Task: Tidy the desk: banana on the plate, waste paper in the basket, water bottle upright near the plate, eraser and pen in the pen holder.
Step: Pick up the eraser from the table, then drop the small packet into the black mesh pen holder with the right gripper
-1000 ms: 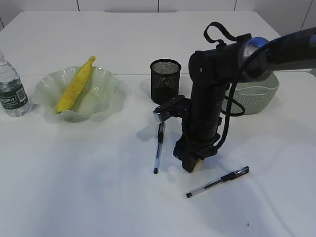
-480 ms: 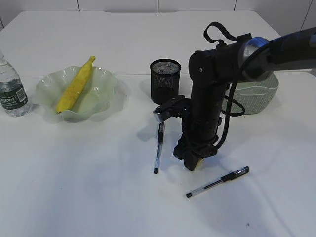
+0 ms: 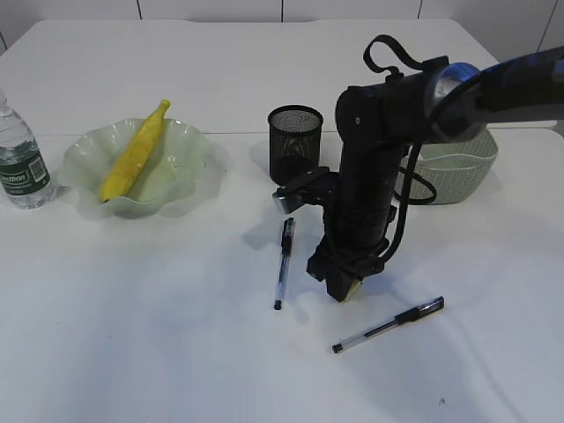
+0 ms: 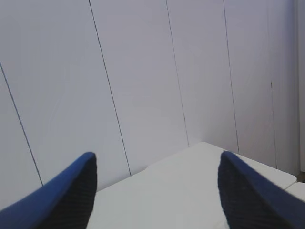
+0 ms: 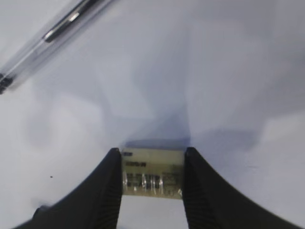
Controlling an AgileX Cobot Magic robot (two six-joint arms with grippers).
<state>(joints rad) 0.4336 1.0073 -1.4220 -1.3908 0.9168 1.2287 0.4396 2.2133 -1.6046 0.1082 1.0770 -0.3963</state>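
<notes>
Right end effector (image 5: 152, 179) gripped the eraser (image 5: 153, 174) between both fingers above the counter (image 3: 159, 335); left end effector (image 4: 155, 191) stood wide, holding nothing

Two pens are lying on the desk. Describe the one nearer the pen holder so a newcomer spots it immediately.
Start at the black mesh pen holder at the desk's centre. Just in front of it, left of the right arm's end effector, lies a pen pointing almost straight toward the camera. The other pen lies farther forward and slants.
</notes>
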